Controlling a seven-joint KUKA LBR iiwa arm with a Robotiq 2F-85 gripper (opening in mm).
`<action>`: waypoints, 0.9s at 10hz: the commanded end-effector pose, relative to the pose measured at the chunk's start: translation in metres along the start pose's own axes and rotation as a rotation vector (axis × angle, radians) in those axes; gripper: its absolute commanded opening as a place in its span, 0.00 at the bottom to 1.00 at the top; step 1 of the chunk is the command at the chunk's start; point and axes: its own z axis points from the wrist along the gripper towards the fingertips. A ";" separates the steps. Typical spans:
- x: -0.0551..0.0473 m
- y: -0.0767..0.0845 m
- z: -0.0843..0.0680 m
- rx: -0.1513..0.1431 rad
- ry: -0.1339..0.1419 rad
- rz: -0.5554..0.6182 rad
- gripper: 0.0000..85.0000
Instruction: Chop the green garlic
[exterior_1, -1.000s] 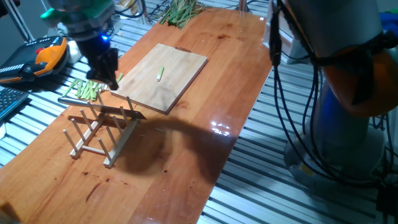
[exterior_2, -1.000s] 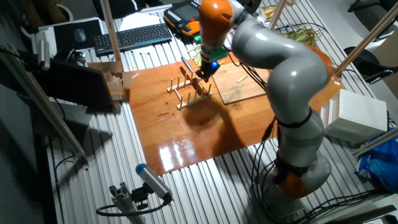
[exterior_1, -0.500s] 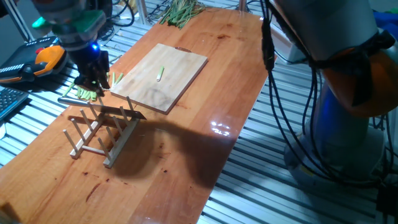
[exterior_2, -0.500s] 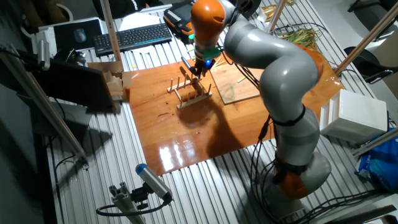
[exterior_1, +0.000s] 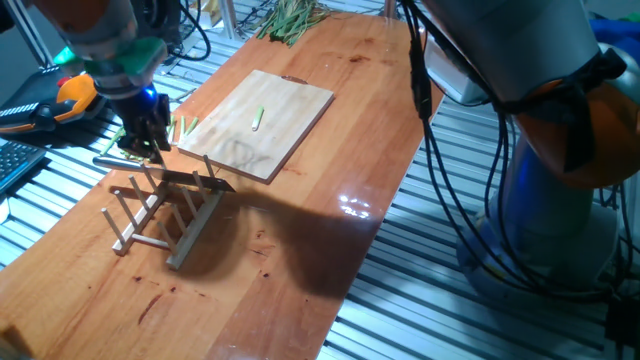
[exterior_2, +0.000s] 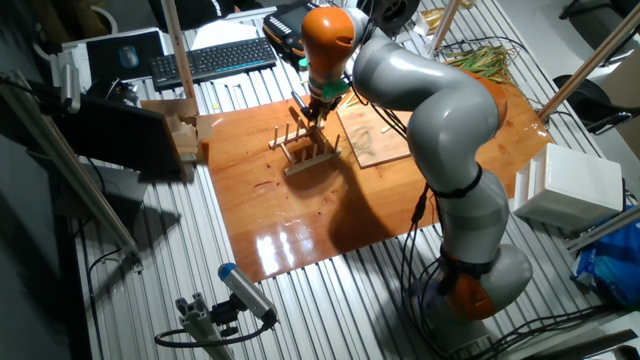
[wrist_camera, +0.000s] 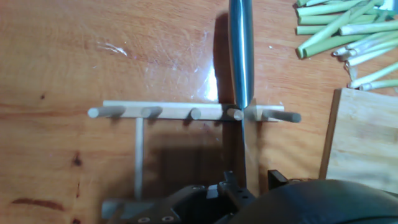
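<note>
1. While the arm is reaching over the wooden rack, you are fetching the knife
2. Your gripper is hovering there, grip unclear
3. Green garlic is waiting on the cutting board, so you are needing the handle next

Chunky arm, smooth grey shells with bright orange bands at the joints, orange cap up top near the wrist; black cables hang loose alongside it, a whole bundle; wrist ring glows green with a small blue light under it; gripper is black and blocky; rounded base, grey and orange.
</note>
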 end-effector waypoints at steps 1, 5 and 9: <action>-0.001 0.001 0.006 0.005 -0.005 -0.001 0.40; -0.001 -0.004 0.023 0.023 -0.030 -0.012 0.40; 0.003 -0.004 0.042 0.071 -0.082 -0.012 0.40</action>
